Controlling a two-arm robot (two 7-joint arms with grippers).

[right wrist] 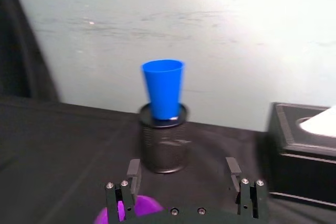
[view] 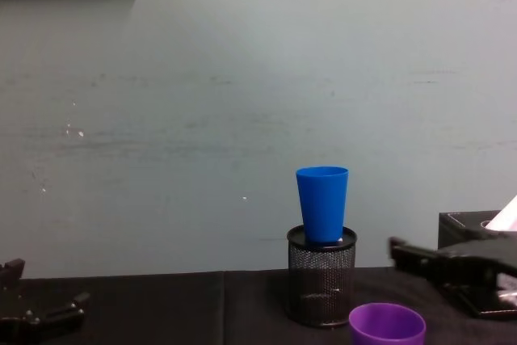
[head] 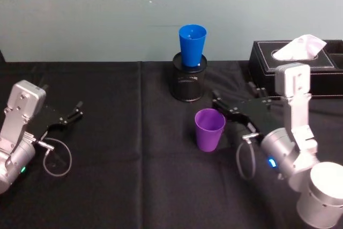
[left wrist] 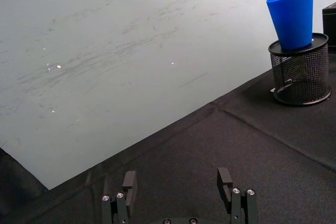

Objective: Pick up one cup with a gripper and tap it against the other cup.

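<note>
Where it stands upright, purple cup (head: 209, 129) just beside right end effector (head: 228, 112), fingers spread.

silver-grey arms, black fingers (right wrist: 133, 174)

— Where do the cups sit?
— The other cup (head: 192, 44) stands on the pen holder (head: 188, 83) at the tabletop's (head: 134, 186) back; the one cup (head: 209, 129) stands in front, slightly right.
— And the tissue box (head: 300, 68)?
— Far right, behind the gripper (head: 225, 105).
</note>
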